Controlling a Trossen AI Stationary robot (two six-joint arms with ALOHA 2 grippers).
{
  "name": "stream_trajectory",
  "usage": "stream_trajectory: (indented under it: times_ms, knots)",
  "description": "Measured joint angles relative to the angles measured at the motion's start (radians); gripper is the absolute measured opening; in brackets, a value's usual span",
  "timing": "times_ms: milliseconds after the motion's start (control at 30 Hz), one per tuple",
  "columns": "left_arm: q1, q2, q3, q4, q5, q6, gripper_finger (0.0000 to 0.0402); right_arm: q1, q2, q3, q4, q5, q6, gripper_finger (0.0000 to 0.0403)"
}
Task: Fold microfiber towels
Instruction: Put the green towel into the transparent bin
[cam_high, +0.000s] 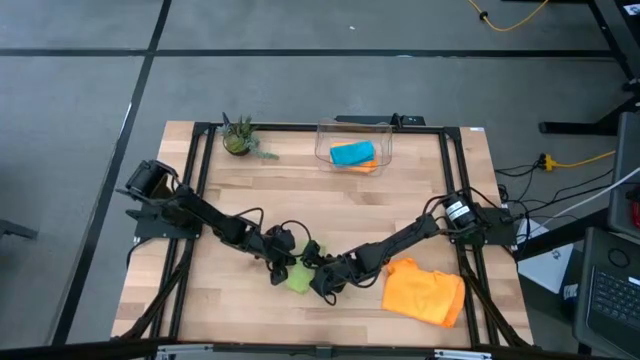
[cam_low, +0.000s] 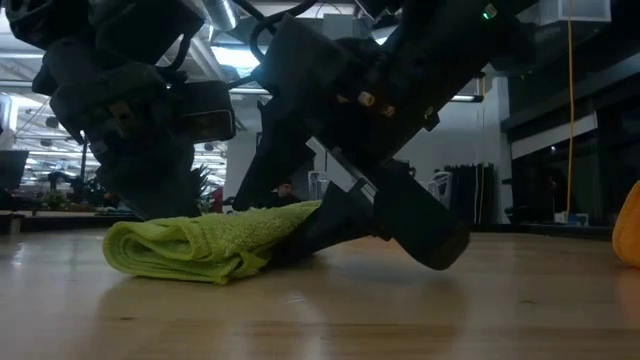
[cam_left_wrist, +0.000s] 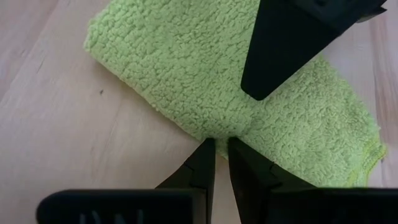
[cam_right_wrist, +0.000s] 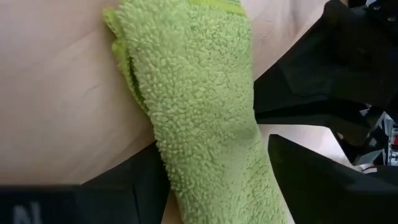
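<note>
meanwhile, no legible writing is seen. on the pale wood table (cam_high: 330, 195), the lime green towel (cam_high: 298, 279) is straddled by the spread right gripper (cam_high: 322, 286) and pinched by the left gripper (cam_high: 283, 268).

Lime green towel (cam_high: 298, 279) folded into a thick wad, flat on the desk (cam_high: 330, 200), squeezed between the left end effector (cam_high: 283, 262) and the right end effector (cam_high: 318, 283), one end lying between the right one's spread fingers. Orange towel (cam_high: 424, 292) crumpled just beside the right end effector's arm. Teal blue towel (cam_high: 352, 153) atop another orange towel (cam_high: 364, 167), well apart from both end effectors.
</note>
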Motion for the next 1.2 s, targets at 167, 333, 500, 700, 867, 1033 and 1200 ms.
stream_trajectory:
  times_ms: [167,333,500,700,867,1033,1200]
  knots:
    - [0.001,0.0,0.003,-0.012,0.001,0.008,0.0041,0.0,0.001,-0.001,-0.004,-0.002,0.002,0.0227]
    - [0.001,-0.001,0.005,-0.028,0.001,0.008,0.0041,0.0,0.003,-0.001,-0.005,-0.003,0.005,0.0196]
    - [0.001,-0.001,0.005,-0.03,0.001,0.017,0.0041,-0.006,0.003,-0.002,-0.01,-0.036,0.005,0.016]
    - [0.001,-0.001,0.004,-0.021,0.001,0.023,0.0041,-0.017,0.003,-0.003,-0.011,-0.076,0.059,0.0095]
    - [0.001,0.0,0.003,-0.02,0.001,0.024,0.0041,-0.018,0.004,-0.003,-0.011,-0.097,0.138,0.0018]
    - [0.001,-0.021,0.001,-0.036,0.0,0.025,0.0041,-0.014,0.001,-0.003,-0.025,-0.003,0.279,0.0017]
    - [0.001,-0.089,0.0,-0.079,0.0,0.065,0.0041,-0.009,-0.043,-0.006,-0.104,0.05,0.423,0.0017]
